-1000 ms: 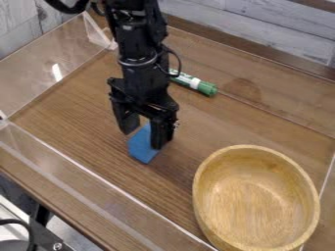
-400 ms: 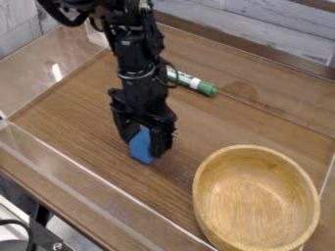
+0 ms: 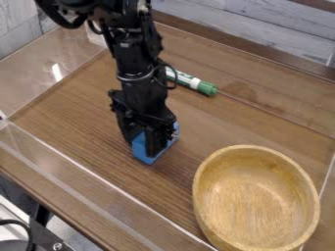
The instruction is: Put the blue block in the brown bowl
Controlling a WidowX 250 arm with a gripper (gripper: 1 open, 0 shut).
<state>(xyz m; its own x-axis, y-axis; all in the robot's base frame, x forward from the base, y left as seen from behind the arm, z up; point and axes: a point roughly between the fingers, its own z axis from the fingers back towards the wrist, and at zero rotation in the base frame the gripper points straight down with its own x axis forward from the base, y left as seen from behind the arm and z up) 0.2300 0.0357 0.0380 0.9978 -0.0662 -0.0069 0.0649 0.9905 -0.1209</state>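
Pointing straight down over the middle of the wooden table (image 3: 78, 108), the black gripper (image 3: 144, 145) closing its two fingers (image 3: 128, 135) against the sides of the blue block (image 3: 145, 151). Jaws drawn in tight on the block, one finger on each flank, the blue showing between and below the fingertips and out to the right behind the near finger. Block sitting on the tabletop, not lifted clear as far as can be told, its bottom edge meeting the wood grain.

Lying to the right and nearer the camera, well apart from the block, the brown bowl (image 3: 258, 199), round, shallow and light in colour, standing upright with nothing inside it.

Resting farther back and slightly right of the arm (image 3: 135, 54), a green-and-white marker (image 3: 191, 84), lying flat at an angle, partly hidden behind the arm's black body.

Running around the work area, clear plastic walls (image 3: 39, 64), catching reflections on the left and near sides. Showing beyond the far wall, a pale planked surface (image 3: 275, 29).

Reaching in from the upper left, the arm's dark links with cabling at the top edge of the view.
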